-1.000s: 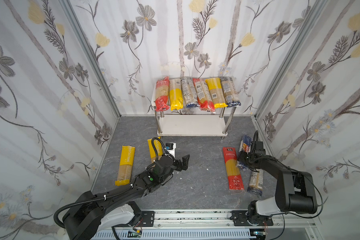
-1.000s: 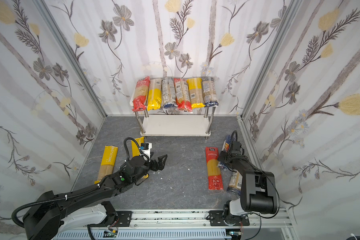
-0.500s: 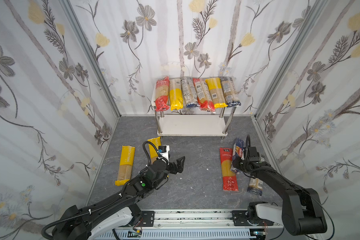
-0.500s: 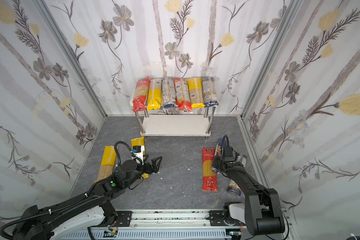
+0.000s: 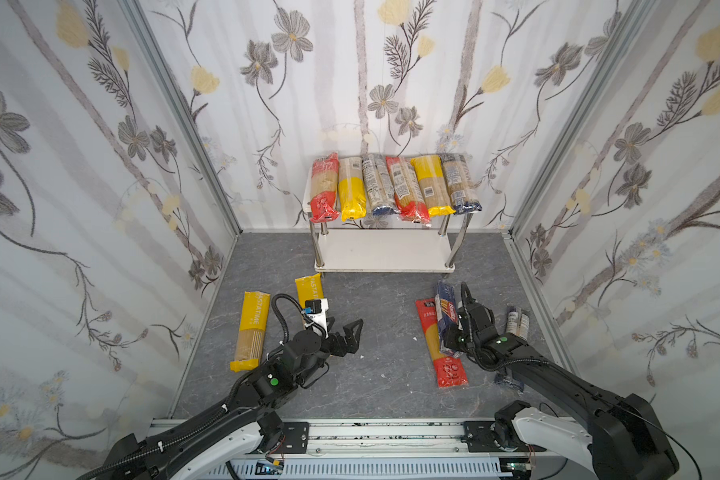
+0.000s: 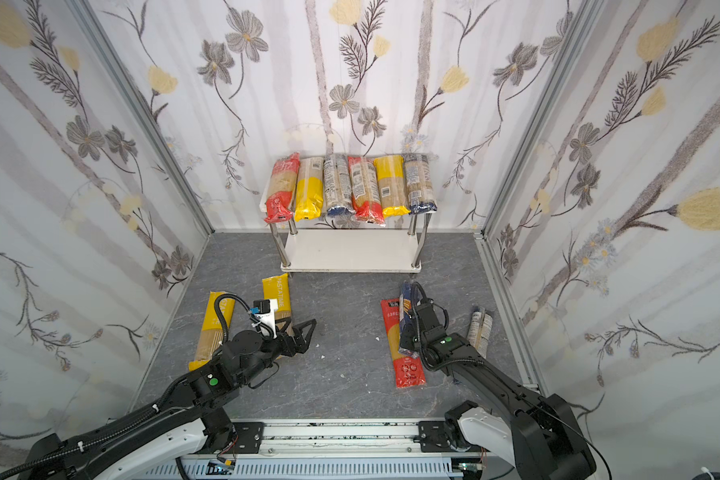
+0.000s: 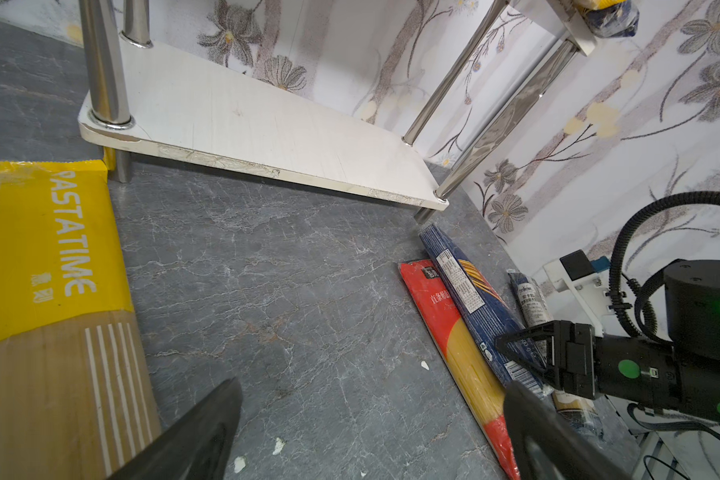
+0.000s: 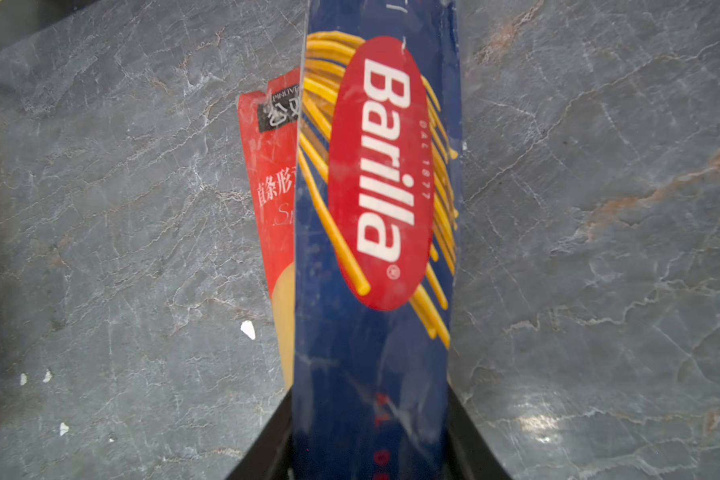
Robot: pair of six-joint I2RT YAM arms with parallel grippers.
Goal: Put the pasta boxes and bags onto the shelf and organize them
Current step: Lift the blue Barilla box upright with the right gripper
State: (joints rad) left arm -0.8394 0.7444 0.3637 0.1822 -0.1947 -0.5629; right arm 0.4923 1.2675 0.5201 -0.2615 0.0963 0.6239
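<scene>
The grey marbled surface (image 5: pixel 371 395) lies mostly bare in front of the small two-tier shelf of white boards and chrome legs (image 5: pixel 385 251), so a straight run to it is open. The shelf stands against the back wall. Its upper board is filled edge to edge by six long clear-windowed spaghetti bags (image 5: pixel 393 187) laid side by side, their ends overhanging the front edge. I judge the bare lower board to be the only room left, and it is low under the top board. In front of the shelf's right front leg, the dark blue Barilla cardboard box (image 8: pixel 375 208) is between the right fingers (image 8: pixel 267 449), which are opening. Its long axis points at the shelf, likely so it can slide in endwise. It overlaps a red-ended spaghetti bag (image 5: pixel 439 345) lying just beside it. Two yellow-ended spaghetti bags (image 5: pixel 253 328) lie in front of the shelf's left front leg, where the left fingers (image 7: pixel 200 436) hang spread wide, holding nothing.
</scene>
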